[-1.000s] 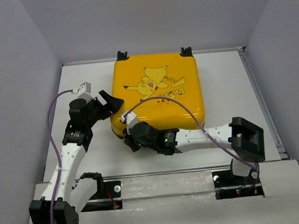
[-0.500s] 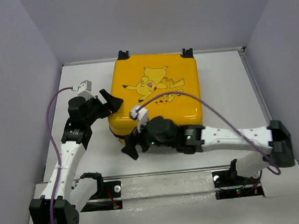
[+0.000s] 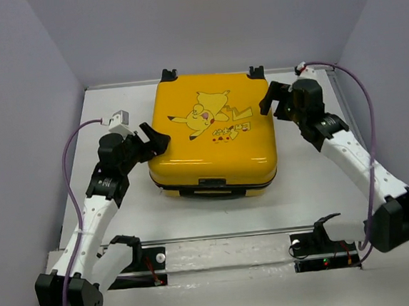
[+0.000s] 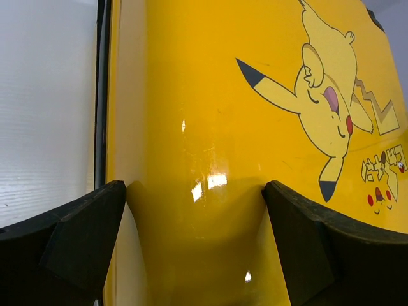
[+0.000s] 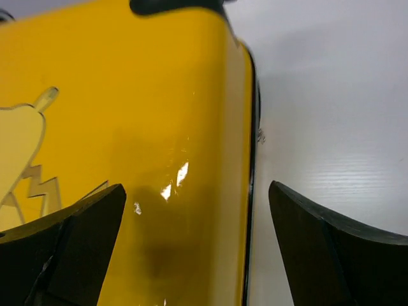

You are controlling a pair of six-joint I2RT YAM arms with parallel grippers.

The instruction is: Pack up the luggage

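Observation:
The luggage (image 3: 213, 134), a yellow hard-shell case with a Pikachu print, lies flat and closed in the middle of the table, with its black wheels (image 3: 168, 75) at the back. My left gripper (image 3: 153, 139) stands open at the case's left edge, its fingers over the lid and holding nothing. In the left wrist view the lid (image 4: 210, 115) fills the gap of the left gripper (image 4: 194, 188). My right gripper (image 3: 273, 98) hangs open at the back right edge. The right wrist view shows the right gripper (image 5: 196, 191) straddling the black seam of the luggage (image 5: 127, 115).
The white table (image 3: 315, 186) is boxed in by grey walls on three sides. A metal rail (image 3: 227, 251) with both arm bases runs along the near edge. A black latch (image 3: 213, 183) sits on the case's front side.
My right gripper left the front left corner of the luggage, opened, and swung round to its back right side. The left arm barely moved.

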